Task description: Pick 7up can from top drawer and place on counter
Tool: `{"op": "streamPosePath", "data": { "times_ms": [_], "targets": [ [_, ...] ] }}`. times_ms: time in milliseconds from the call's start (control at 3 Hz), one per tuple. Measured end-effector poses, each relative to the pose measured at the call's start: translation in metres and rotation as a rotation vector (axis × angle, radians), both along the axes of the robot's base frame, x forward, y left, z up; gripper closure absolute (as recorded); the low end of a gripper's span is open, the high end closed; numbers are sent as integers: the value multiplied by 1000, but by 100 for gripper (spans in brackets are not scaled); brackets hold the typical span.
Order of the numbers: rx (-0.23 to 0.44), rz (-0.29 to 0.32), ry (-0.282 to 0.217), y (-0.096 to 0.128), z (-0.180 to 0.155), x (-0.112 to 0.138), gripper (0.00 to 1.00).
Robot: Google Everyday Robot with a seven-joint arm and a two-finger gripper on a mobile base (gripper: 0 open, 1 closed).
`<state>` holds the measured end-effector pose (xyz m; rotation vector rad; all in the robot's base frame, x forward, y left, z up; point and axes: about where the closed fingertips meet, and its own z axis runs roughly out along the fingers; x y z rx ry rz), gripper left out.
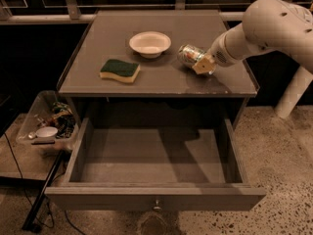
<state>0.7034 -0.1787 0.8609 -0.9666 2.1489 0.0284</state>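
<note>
Hand (202, 63) grips 7up can (188, 54), R side grey counter (98, 38); speckled floor (283, 155).

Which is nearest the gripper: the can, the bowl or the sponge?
The can, over the counter's right side: the gripper is shut on it. The white bowl lies to its left and the green sponge further left, both untouched.

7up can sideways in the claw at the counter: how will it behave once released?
Probably rolls: the 7up can lies sideways in the claw at the right side of the counter. Likely light and easily dented, being thin shiny metal. The bowl nearby might stop it.
</note>
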Motion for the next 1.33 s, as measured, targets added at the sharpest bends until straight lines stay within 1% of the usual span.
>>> {"op": "streamPosePath", "data": {
  "times_ms": [333,667,1000,1333],
  "targets": [
    [42,-67,22,-6,-5,7,100],
    [46,-72,25,-6,-6,7,100],
    [46,-72,25,-6,-6,7,82],
    [46,-72,25,-6,-6,7,59]
  ]
}}
